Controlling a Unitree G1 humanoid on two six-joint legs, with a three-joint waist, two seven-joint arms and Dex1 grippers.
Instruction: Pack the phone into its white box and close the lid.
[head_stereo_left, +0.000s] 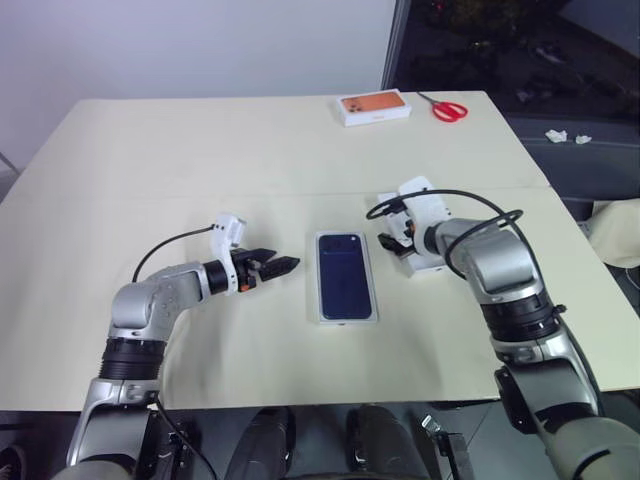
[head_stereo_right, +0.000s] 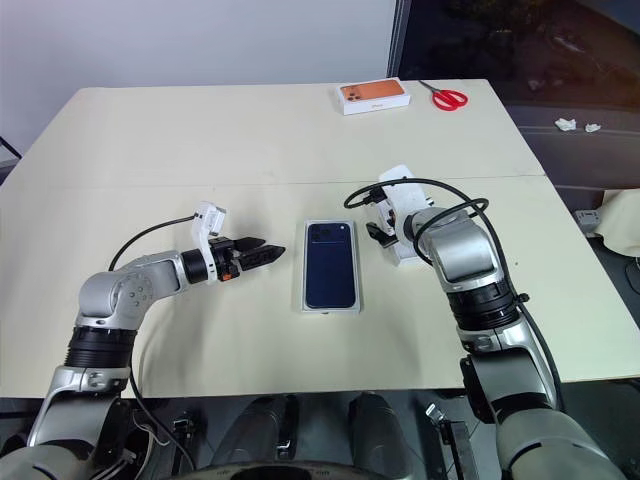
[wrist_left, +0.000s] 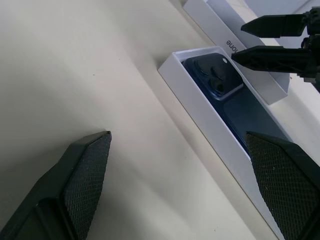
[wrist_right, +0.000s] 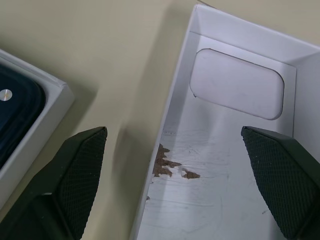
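open left tool, open right tool, cream table, white wall, dark window

Both hands — left hand, right hand — open

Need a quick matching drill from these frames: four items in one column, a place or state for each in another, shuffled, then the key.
Items:
1. phone
2. lid
3. red-handled scissors
4. left gripper

Places or states:
A. at the table's far edge, right of the orange-picture box
B. open, to the left of the white box
C. lying camera side up in the white box
D. inner side up, right of the white box

Pairs: 1-C, 2-D, 3-A, 4-B
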